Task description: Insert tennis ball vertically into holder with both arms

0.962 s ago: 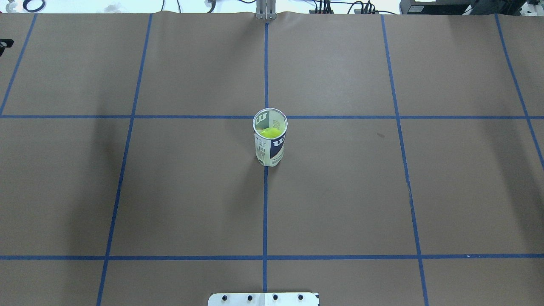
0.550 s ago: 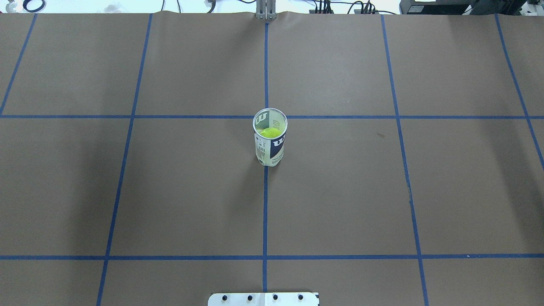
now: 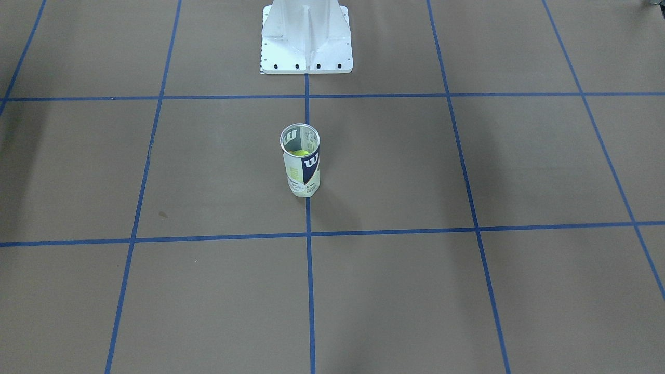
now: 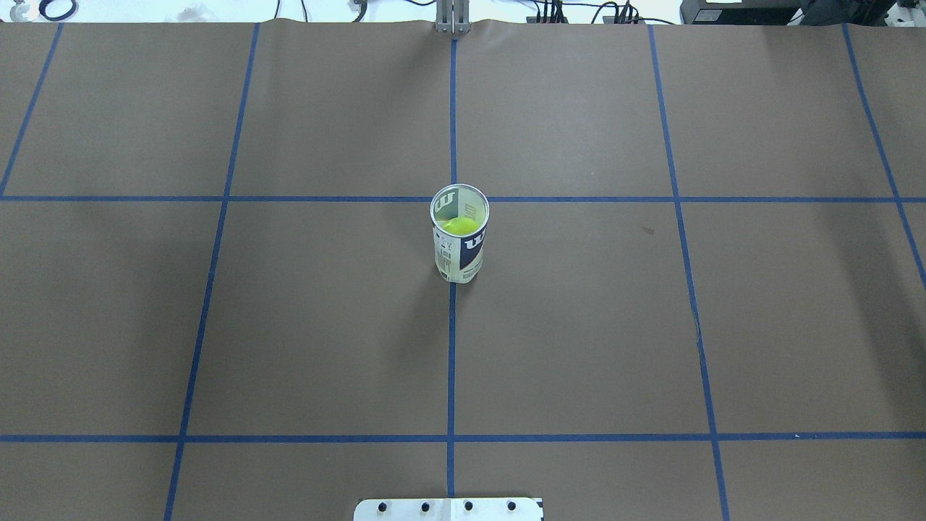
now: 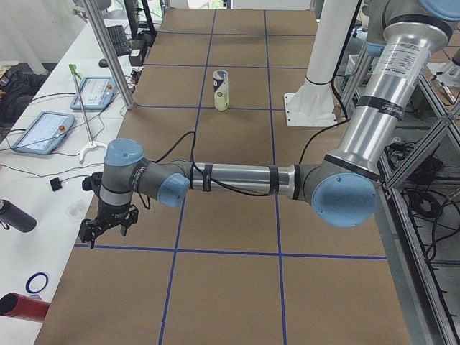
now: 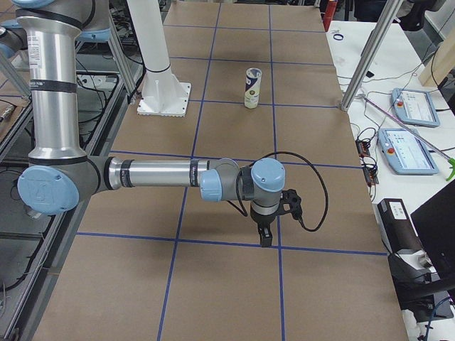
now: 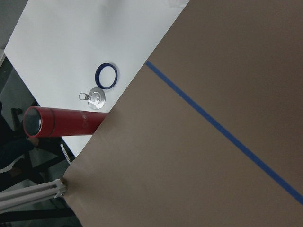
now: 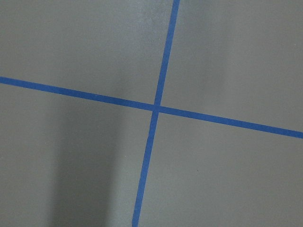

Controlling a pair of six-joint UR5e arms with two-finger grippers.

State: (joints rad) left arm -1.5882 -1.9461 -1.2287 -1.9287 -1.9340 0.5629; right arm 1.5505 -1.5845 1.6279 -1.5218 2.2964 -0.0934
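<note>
Item: holder (image 4: 460, 235), upright, tennis ball (image 4: 460, 226) inside it. My left gripper (image 5: 108, 228) and right gripper (image 6: 265, 234): both well apart from holder, left jaws open, right jaw state impossible to tell. Step, as I judge: park wide, never brushing holder

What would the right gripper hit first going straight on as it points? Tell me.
Pointing down, the right gripper would probably meet the brown paper-covered table first, near a blue tape crossing; nothing else shows in its way.

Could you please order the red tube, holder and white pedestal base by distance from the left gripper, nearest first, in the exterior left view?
1. red tube, near corner, by the left gripper.
2. holder, upright mid-table.
3. white pedestal base, robot's side.
</note>
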